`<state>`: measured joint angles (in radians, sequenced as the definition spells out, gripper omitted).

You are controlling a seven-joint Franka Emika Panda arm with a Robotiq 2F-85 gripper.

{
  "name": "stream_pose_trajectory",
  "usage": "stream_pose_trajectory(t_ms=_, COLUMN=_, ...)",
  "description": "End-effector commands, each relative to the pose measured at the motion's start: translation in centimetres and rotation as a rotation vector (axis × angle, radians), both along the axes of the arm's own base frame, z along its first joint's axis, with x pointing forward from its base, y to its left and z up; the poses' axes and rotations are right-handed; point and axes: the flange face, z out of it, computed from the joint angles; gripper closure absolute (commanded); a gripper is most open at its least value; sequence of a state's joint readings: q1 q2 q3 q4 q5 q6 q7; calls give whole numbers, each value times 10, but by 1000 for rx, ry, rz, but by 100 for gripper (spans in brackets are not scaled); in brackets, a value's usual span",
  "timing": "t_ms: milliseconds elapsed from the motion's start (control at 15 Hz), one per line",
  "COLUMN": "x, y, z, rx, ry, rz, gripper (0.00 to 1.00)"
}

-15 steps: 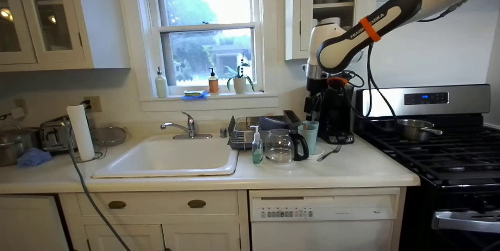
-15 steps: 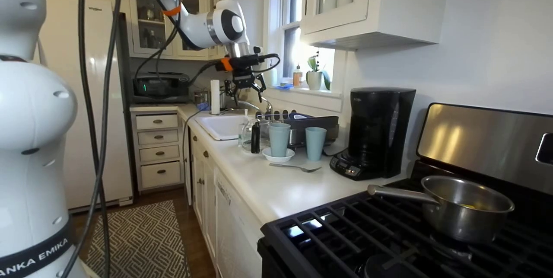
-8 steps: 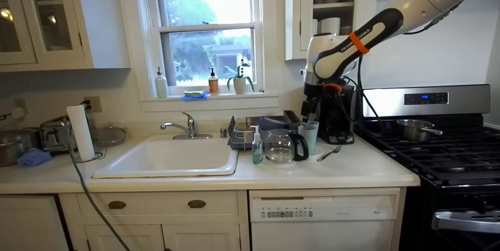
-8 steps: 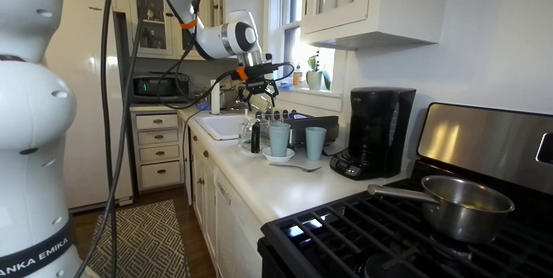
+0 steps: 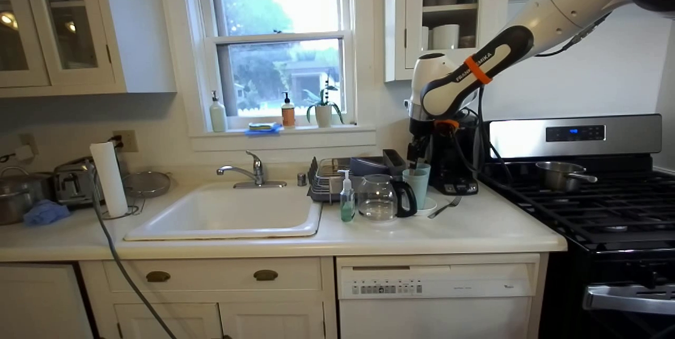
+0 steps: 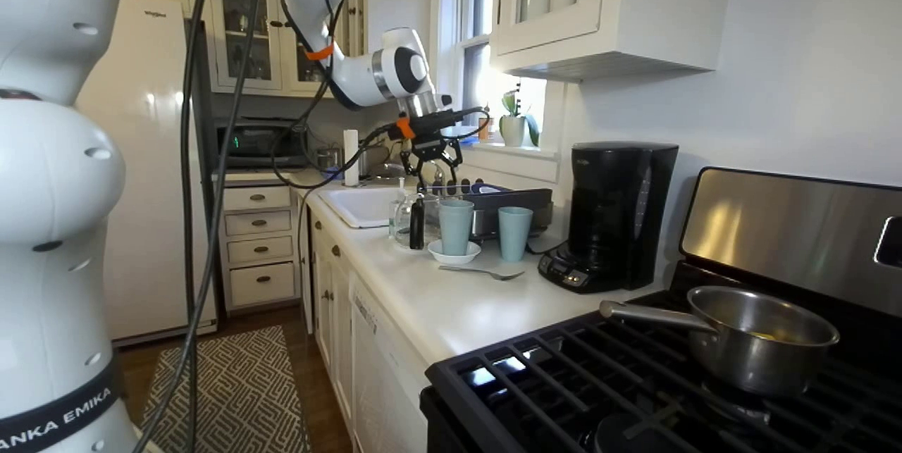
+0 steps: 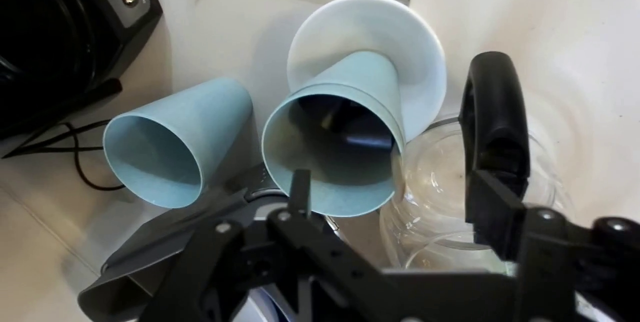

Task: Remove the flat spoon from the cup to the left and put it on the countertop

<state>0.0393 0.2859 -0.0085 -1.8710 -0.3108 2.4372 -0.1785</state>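
The mint-green cup (image 7: 345, 202) stands in a small white bowl; it also shows in both exterior views (image 5: 416, 191) (image 6: 456, 231). A thin brownish strip, apparently the flat spoon (image 7: 398, 174), sticks out over the cup's rim in the wrist view. Something dark with a bluish sheen is inside the cup. My gripper (image 7: 392, 194) is open and empty above the cup's rim and the glass jug, one finger on each side of the spoon. In an exterior view the gripper (image 6: 437, 187) hangs behind and above the cup. The cream-white countertop (image 5: 485, 228) lies below.
A second mint-green cup (image 7: 165, 151) stands beside the first. The glass jug (image 5: 377, 199) with its black handle stands close to the cup. A fork (image 6: 486, 272) lies near the white bowl (image 7: 420, 71). The dish rack (image 5: 332, 181), soap bottle (image 5: 347, 199) and black coffee maker (image 6: 613, 220) are near.
My gripper has come down toward the cup; in an exterior view it has also moved right. It has begun to close but is still mostly open. The cups, jug and fork have not moved.
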Motion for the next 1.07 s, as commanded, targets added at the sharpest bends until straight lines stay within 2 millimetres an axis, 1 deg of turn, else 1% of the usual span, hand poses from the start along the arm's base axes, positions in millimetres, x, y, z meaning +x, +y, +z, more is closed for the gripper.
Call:
stream_pose_trajectory(t_ms=0, x=12, y=0, z=-4, rx=-33, ry=-14, rz=-18, gripper=50)
stream_pose_trajectory(t_ms=67, x=13, y=1, z=-5, rx=-36, ry=-13, rz=-20, gripper=56)
stream_pose_trajectory(t_ms=200, x=15, y=3, z=-8, rx=-35, ry=-11, rz=-23, gripper=61)
stream_pose_trajectory(t_ms=267, x=15, y=4, z=-9, rx=-30, ry=-9, rz=-22, gripper=61)
stream_pose_trajectory(t_ms=333, x=16, y=5, z=-10, rx=-30, ry=-7, rz=-20, gripper=62)
stream_pose_trajectory(t_ms=400, x=16, y=7, z=-11, rx=-24, ry=-1, rz=-19, gripper=58)
stream_pose_trajectory(t_ms=600, x=17, y=9, z=-13, rx=-23, ry=3, rz=-17, gripper=58)
stream_pose_trajectory(t_ms=667, x=17, y=9, z=-14, rx=-22, ry=3, rz=-16, gripper=63)
stream_pose_trajectory(t_ms=733, x=17, y=10, z=-15, rx=-22, ry=3, rz=-16, gripper=72)
stream_pose_trajectory(t_ms=800, x=17, y=10, z=-15, rx=-22, ry=3, rz=-16, gripper=87)
stream_pose_trajectory(t_ms=867, x=17, y=11, z=-14, rx=-20, ry=4, rz=-16, gripper=95)
stream_pose_trajectory(t_ms=933, x=17, y=12, z=-14, rx=-19, ry=5, rz=-15, gripper=100)
stream_pose_trajectory(t_ms=1000, x=17, y=12, z=-14, rx=-19, ry=4, rz=-15, gripper=100)
